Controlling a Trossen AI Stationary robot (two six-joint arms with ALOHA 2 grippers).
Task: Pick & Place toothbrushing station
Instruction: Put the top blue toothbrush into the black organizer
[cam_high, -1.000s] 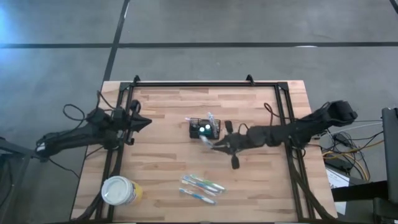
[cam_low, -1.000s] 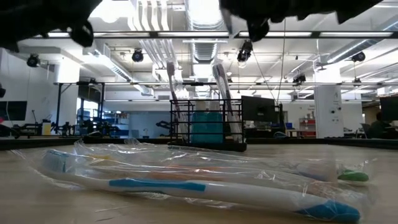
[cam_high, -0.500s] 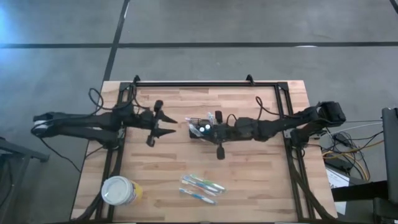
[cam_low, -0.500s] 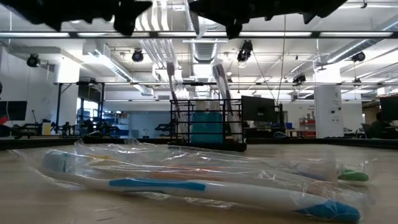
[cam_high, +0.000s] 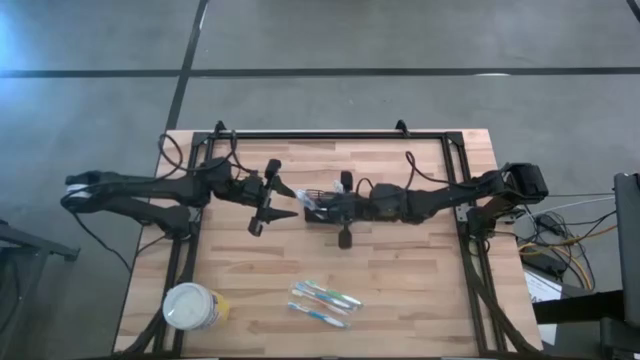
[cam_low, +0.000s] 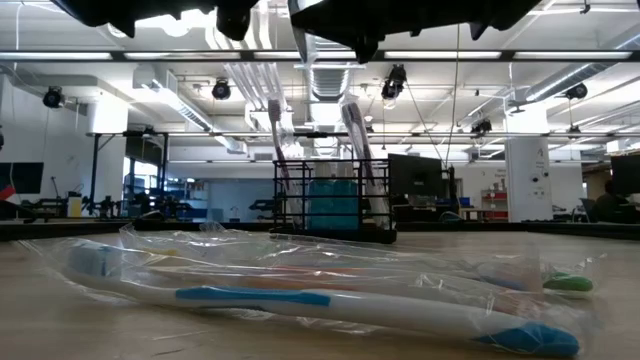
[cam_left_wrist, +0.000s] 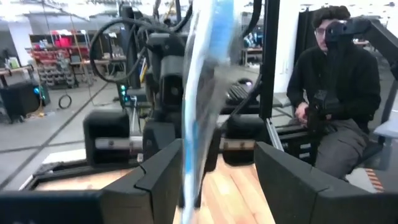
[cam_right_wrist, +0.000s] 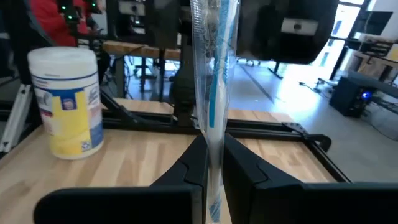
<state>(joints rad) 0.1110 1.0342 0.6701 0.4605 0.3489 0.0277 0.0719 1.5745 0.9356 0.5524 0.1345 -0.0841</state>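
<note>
The toothbrushing station (cam_low: 333, 200), a black wire-mesh basket, stands at the table's middle with two toothbrushes upright in it. In the high view my right gripper (cam_high: 312, 205) mostly covers the basket (cam_high: 328, 212). That gripper (cam_right_wrist: 213, 140) is shut on a toothbrush in a clear wrapper (cam_right_wrist: 214, 74). My left gripper (cam_high: 290, 201) faces it from the table's left, open. Its fingers (cam_left_wrist: 161, 180) stand on either side of the wrapped toothbrush (cam_left_wrist: 199, 93), apart from it. My right gripper pinches the wrapped toothbrush low on its length (cam_right_wrist: 214, 134) between its two fingers. The fingers come level from the table's right and lie across it. The toothbrush stands upright, lifted clear above the basket, and most of it rises above the fingers.
Several wrapped toothbrushes (cam_high: 322, 298) lie near the table's front edge, close to the low camera (cam_low: 300, 290). A white-lidded tub with a yellow label (cam_high: 190, 307) stands at the front left. A black frame (cam_high: 330, 135) edges the table. A person (cam_left_wrist: 339, 93) sits beyond the table's right side.
My left gripper has swung out toward the table's right, risen and opened, ending beside the basket. My right gripper has carried the wrapped toothbrush toward the table's left and a little toward the far edge, to above the basket.
</note>
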